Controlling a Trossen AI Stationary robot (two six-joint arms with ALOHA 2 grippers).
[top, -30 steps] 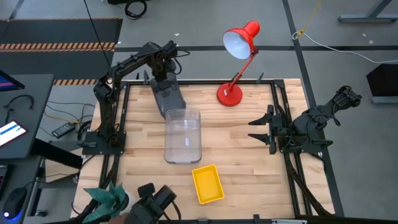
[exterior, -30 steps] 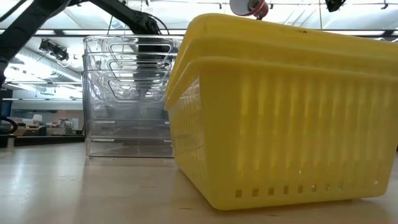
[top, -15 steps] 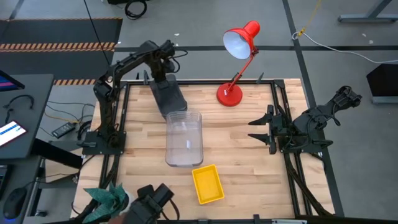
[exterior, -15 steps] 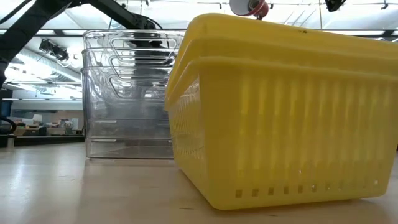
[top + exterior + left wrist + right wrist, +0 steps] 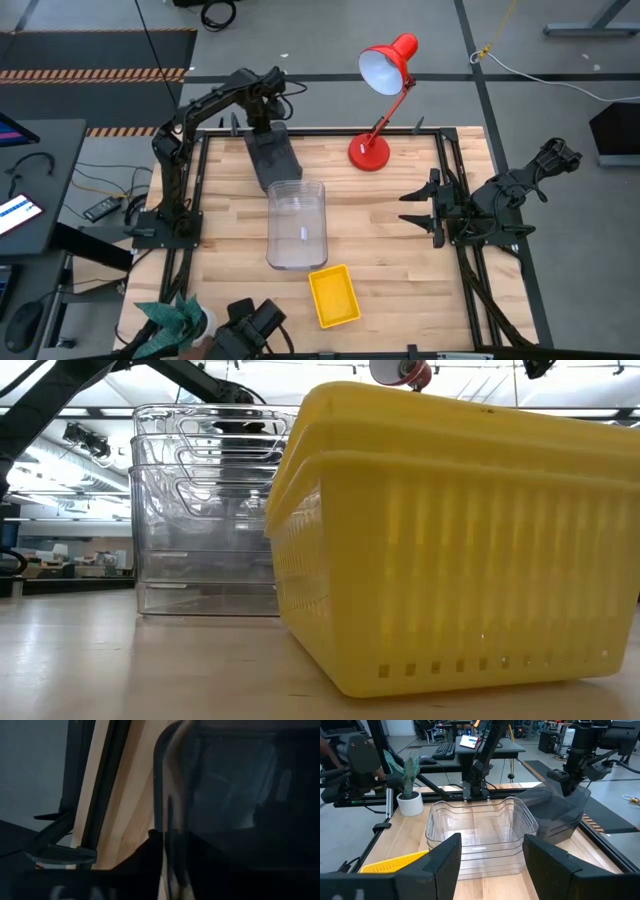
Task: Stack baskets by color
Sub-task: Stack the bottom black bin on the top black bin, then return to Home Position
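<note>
Evidently the sorting is nearly done: the clear baskets (image 5: 296,224) are nested mid-table, the yellow baskets (image 5: 334,295) stacked just beside them at the near edge. The grey baskets (image 5: 272,155) sit tilted at the far edge of the table (image 5: 400,250), where the left pincer (image 5: 259,112) is placed at their rim, apparently to seat or let go of the top one; whether it is pinching cannot be told. The right pincer (image 5: 490,862) is kept spread, parked at the right edge.
</note>
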